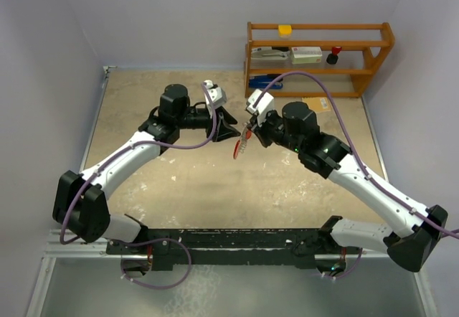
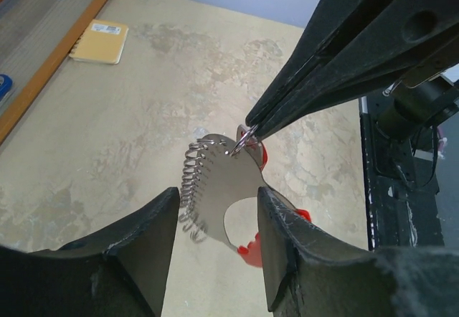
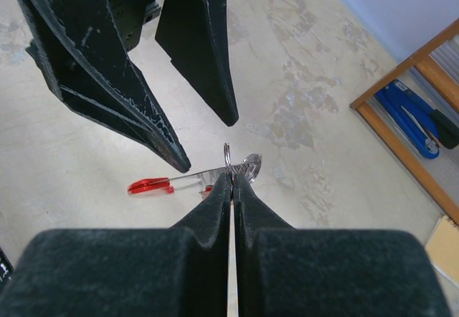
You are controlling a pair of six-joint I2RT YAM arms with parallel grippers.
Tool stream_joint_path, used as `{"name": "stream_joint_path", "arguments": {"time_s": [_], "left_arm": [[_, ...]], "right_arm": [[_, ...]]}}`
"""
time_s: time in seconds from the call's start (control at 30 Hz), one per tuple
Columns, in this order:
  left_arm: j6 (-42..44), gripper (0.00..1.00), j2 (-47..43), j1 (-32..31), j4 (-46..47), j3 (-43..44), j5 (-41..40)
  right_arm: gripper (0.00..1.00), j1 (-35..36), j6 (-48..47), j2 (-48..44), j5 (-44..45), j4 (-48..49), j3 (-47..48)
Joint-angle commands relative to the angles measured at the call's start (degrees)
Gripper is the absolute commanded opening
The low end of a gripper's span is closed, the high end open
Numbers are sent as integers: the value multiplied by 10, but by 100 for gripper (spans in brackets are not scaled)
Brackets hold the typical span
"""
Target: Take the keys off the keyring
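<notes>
Silvery metal, right hand: my right gripper (image 3: pixel 231 179) is pinched tight, its fingers pressed flat together with no gap, on the thin wire ring (image 3: pixel 226 158) at the top of the keyring (image 2: pixel 228 188).
Keyring position: off the table (image 1: pixel 179 181), hanging just below my right fingertips and straight ahead of my left gripper (image 2: pixel 215 195).
Keyring make-up: flat crescent plate with a pale silvery face, red along its edges and tips. A silvery wire coil (image 2: pixel 189 188) runs down the side nearer my left gripper's left finger.
Left hand: partly open, holding nothing. The crescent sits in line with the gap between the fingers (image 2: pixel 136 252), just past their tips. I cannot tell from the wrist view whether they touch it.
Hands to each other: tips facing, near one another above the middle of the table. From overhead they appear just apart.
Key: I cannot tell a separate red-headed key from the red parts of the crescent. From my right wrist, a red piece (image 3: pixel 150 186) on a silvery shank points left of my fingertips, and a small silvery disc (image 3: pixel 251 165) lies just right of them.
Surroundings: wooden rack (image 1: pixel 319 26) beyond my right hand, yellow notepad (image 2: pixel 100 41) on the table beside it, blue tool (image 3: pixel 412 120) inside its lowest level.
</notes>
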Motion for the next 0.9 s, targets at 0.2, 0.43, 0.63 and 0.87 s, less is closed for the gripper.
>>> {"name": "stream_joint_path", "arguments": {"time_s": [0.2,0.43,0.63,0.87], "left_arm": [[-64,16,-48,0,135,-21,59],[-54,31,-45,-2,142,-27,90],[-48,0,-40,-2,141,-28,97],[-43,40,-39,-3,136,-29,109]], "right_arm": [[0,2,16,-23,-20,47,-21],[0,2,21,-26,-38,48,-23],[0,2,25,-35,-47,49,-25],[0,2,27,-42,-57,51,-28]]}}
